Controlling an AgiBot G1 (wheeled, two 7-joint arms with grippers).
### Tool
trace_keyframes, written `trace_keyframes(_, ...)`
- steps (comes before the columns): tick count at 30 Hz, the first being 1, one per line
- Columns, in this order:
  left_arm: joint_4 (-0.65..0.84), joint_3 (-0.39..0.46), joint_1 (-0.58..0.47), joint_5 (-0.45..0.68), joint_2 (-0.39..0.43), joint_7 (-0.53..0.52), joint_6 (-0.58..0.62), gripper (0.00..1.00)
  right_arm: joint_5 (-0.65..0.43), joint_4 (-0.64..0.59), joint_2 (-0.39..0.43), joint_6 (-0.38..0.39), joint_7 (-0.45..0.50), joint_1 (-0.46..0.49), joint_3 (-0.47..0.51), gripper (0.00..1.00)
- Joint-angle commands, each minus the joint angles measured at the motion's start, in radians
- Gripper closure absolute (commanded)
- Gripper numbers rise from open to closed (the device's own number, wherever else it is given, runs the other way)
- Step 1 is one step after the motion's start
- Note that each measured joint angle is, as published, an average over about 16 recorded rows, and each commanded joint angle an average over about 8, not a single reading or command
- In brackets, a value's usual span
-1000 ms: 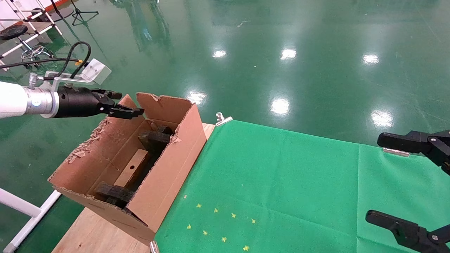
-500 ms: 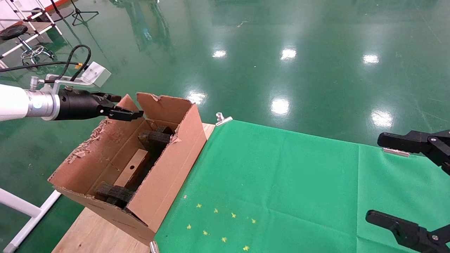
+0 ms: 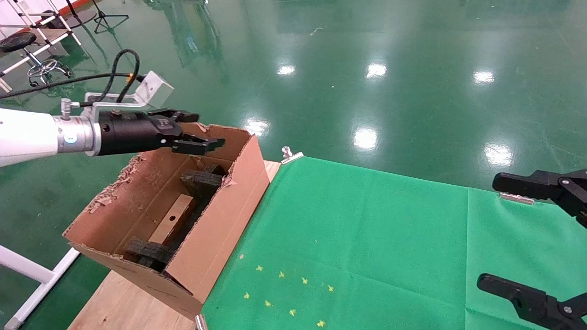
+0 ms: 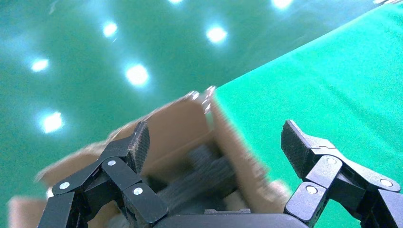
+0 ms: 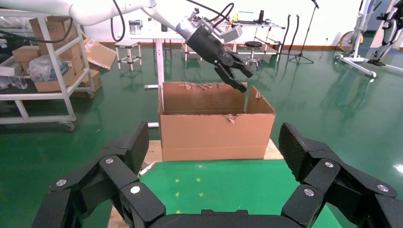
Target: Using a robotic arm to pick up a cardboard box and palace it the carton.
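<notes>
I see the left claw [image 3: 204,133] at the end of the robotic arm [image 3: 27,137] above the far end of the carton [image 3: 215,229], over its ragged rear flap, fingers spread wide and holding nothing. From the left wrist view the two fingers [image 4: 135,142] stand well apart with the carton's [image 4: 176,128] open top showing between them. The cardboard box [image 3: 172,224] lies down inside the carton, lengthwise along the bottom, its small round hole facing up, set between two black foam blocks [image 3: 202,178]: one at the far end, one at the near end. The carton sits on the bare wooden part of the worktop [image 3: 119,302], its long side touching the edge of the green cloth [image 3: 367,238] that covers the rest. The right claw [image 3: 532,238] hangs at the right edge over the green cloth, well away from the carton, fingers also wide and empty. In the right wrist view the carton [image 5: 216,128] stands ahead with the left claw [image 5: 235,76] just above its rim.
</notes>
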Motion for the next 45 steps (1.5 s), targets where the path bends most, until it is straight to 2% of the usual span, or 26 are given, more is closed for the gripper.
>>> trace_keyframes(1,-0.034,-0.007,0.023,-0.035,-0.003,0.003,0.012,0.00,0.000,0.000,0.000,0.000,0.000,0.000,0.000,0.00)
trace_keyframes(45,-0.748,-0.146,0.506,-0.786,-0.055,0.057,0.261,0.00,0.000,0.000,0.000,0.000,0.000,0.000,0.000,0.00)
